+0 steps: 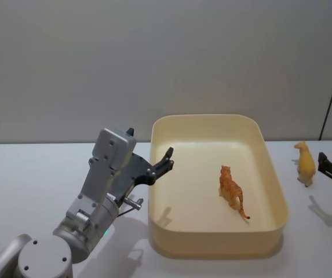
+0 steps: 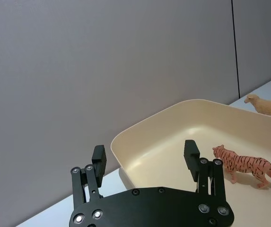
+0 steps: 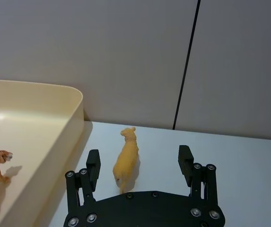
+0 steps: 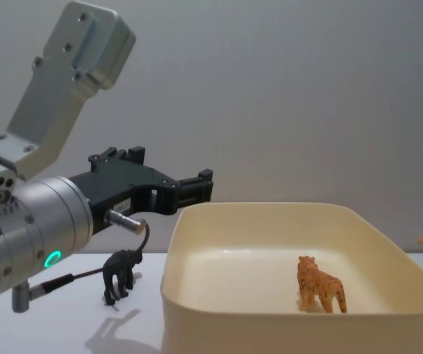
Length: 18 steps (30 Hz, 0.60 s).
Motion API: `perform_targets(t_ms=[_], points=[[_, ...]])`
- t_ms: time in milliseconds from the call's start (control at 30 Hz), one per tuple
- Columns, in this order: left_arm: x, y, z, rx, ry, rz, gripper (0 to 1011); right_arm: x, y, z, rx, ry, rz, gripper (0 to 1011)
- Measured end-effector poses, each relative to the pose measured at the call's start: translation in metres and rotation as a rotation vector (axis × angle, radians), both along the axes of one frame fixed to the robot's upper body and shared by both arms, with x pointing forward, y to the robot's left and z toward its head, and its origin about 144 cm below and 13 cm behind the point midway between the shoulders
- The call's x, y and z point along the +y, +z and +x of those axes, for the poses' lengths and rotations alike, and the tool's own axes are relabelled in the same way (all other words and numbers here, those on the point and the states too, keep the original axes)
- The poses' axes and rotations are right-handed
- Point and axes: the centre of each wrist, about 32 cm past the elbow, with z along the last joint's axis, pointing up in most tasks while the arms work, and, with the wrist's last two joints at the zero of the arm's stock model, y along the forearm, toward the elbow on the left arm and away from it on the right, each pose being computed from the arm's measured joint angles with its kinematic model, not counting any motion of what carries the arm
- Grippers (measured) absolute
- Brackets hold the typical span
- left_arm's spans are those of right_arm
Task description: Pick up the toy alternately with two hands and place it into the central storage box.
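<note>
The white counter (image 1: 26, 174) carries a big cream box (image 1: 203, 119) in the middle. The left arm (image 1: 96, 197) reaches in from the robot's left. Its left tool (image 2: 144, 150) is spread wide and holds nothing, hanging above the counter just outside the box's left wall, with the fingertips pointing over the rim. The right tool (image 3: 139, 156) is low at the right side of the counter, also wide and empty, facing the box. A striped tiger (image 1: 232, 191) stands on the box floor, right of centre. A yellow animal (image 1: 305, 164) stands upright on the counter just beside the box's right wall. It is lined up with the gap of the right tool, though I cannot tell whether the fingers already reach past it. A small black animal (image 4: 121, 274) stands on the counter to the left of the box, under the left arm.

The yellow animal looks like the next pick, and it is the shaky part. It is narrow and stands on thin legs, so a finger brushing it on the way in would likely tip it over or push it against the box wall. An off-centre squeeze could make it twist out of the grip. The black animal sits near a dangling cable of the left arm and could be knocked down if that arm drops or swings.
</note>
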Motion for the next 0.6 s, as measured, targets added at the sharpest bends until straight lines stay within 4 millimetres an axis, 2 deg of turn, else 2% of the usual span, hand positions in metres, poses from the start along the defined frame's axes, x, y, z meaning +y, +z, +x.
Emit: perform_targets(t_ms=[267, 600], points=[[0.0, 0.0, 0.0, 0.0, 0.0, 0.0, 1002, -0.001, -0.009, 0.007, 0.03, -0.027, -0.021, 1001], [0.0, 0.0, 0.0, 0.0, 0.0, 0.0, 1001, 0.01, -0.025, 0.031, 0.066, -0.052, -0.044, 1001]])
